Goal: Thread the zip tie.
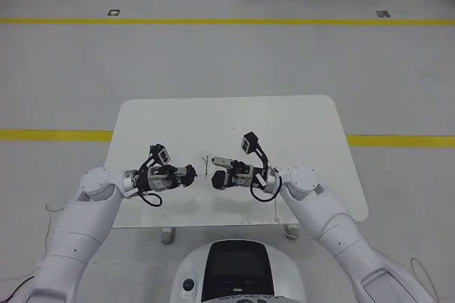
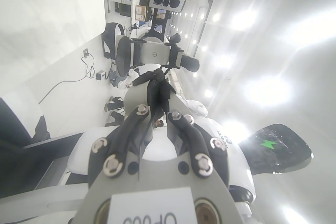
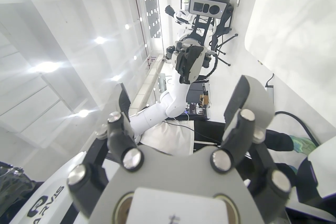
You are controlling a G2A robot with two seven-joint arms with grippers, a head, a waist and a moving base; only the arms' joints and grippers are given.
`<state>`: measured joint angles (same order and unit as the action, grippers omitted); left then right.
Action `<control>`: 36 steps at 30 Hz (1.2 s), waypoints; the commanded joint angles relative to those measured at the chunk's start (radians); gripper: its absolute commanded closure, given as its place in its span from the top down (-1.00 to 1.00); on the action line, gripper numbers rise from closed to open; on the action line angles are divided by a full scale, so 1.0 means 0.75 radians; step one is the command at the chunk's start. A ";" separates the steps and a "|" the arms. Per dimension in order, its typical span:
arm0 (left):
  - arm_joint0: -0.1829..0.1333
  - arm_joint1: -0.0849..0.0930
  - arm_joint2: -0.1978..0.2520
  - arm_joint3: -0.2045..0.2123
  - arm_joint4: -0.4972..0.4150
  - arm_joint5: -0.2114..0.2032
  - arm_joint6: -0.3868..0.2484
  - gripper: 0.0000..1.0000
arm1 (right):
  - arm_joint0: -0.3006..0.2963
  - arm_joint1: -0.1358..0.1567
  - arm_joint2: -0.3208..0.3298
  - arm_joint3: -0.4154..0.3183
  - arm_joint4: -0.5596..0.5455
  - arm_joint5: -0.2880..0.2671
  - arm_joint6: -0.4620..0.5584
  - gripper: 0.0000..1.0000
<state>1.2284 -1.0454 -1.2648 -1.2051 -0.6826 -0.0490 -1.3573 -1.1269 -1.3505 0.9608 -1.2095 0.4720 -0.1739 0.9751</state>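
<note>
— What is the left gripper (image 2: pixel 157 82) doing?

— It is hanging over the near part of the white table (image 1: pixel 288 125), turned toward the other arm. Its dark fingers (image 2: pixel 151 96) are lying pressed close together, with almost no gap at the tips. Something dark is sitting right at those tips, but I cannot tell whether it is the tie or part of the gripper.

— And the right gripper (image 3: pixel 183 96)?

— It is standing spread wide with nothing between its fingers (image 3: pixel 245 96). It is facing the left gripper, and the two are hanging near each other above the table.

— Where is the zip tie (image 1: pixel 205 163) sitting?

— From the top view it is showing as a thin dark strip between the two grippers, just in front of the right one's open mouth. It is running roughly across the line that joins them. I cannot tell whether it is lying on the table or being held up, nor whether the left fingertips are touching it.

— Anything farther out?

— A yellow line (image 1: pixel 45 135) is running along the grey floor (image 1: pixel 227 68) on both sides of the table.
</note>
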 commanded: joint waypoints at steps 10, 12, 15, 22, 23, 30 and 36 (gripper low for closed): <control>-0.014 0.000 0.004 -0.008 -0.033 -0.052 -0.044 -1.00 | -0.001 -0.002 -0.007 -0.003 0.010 -0.001 -0.003 1.00; -0.007 -0.001 0.001 0.011 0.008 -0.105 0.071 -1.00 | -0.001 -0.002 -0.007 -0.003 0.010 -0.001 -0.003 1.00; -0.005 -0.005 -0.005 0.039 0.005 -0.270 0.133 -1.00 | -0.001 -0.002 -0.007 -0.003 0.010 -0.001 -0.003 1.00; 0.015 -0.014 -0.167 -0.013 0.057 -0.388 0.108 -1.00 | -0.001 -0.002 -0.007 -0.003 0.010 -0.001 -0.003 1.00; 0.019 -0.020 -0.192 -0.019 0.073 -0.388 0.094 -1.00 | -0.001 -0.002 -0.007 -0.003 0.010 -0.001 -0.003 1.00; 0.025 -0.080 -0.277 0.041 0.075 -0.388 -0.044 -1.00 | -0.001 -0.002 -0.007 -0.003 0.010 -0.001 -0.003 1.00; 0.029 -0.082 -0.272 0.031 0.067 -0.388 0.009 -1.00 | -0.001 -0.002 -0.007 -0.003 0.010 -0.001 -0.003 1.00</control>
<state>1.2487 -1.1061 -1.4713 -1.1761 -0.6303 -0.3370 -1.3829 -1.1276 -1.3523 0.9554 -1.2115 0.4798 -0.1744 0.9726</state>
